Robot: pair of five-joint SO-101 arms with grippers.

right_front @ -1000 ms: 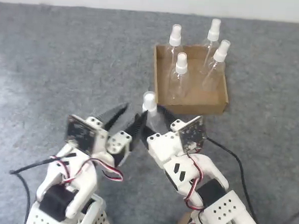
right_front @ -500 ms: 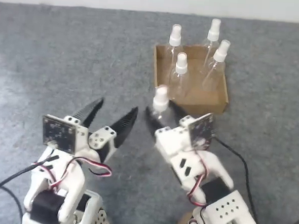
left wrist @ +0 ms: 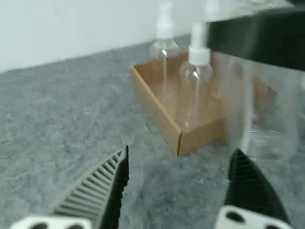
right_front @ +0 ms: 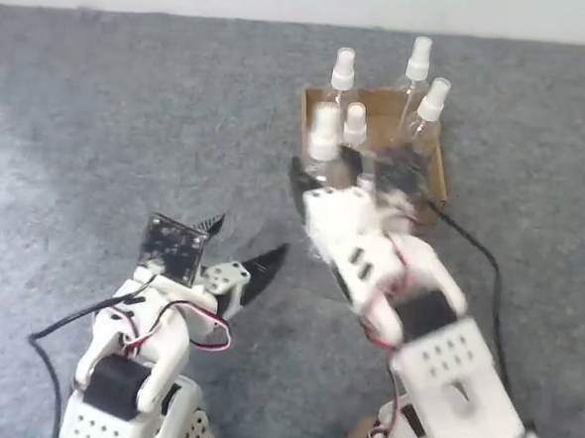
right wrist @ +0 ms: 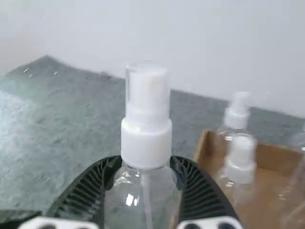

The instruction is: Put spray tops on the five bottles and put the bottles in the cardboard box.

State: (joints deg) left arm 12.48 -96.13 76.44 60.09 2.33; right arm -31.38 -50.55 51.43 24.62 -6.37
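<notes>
Carpeted table: bottle in right pincer half-hides box.

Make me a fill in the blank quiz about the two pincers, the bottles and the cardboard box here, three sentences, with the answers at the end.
1. The right pincer is shut on a clear bottle whose spray top is ____ in colour.
2. The left pincer is ____ and holds nothing.
3. ____ other bottles stand in the cardboard box.

Missing words: white; open; Four.
</notes>
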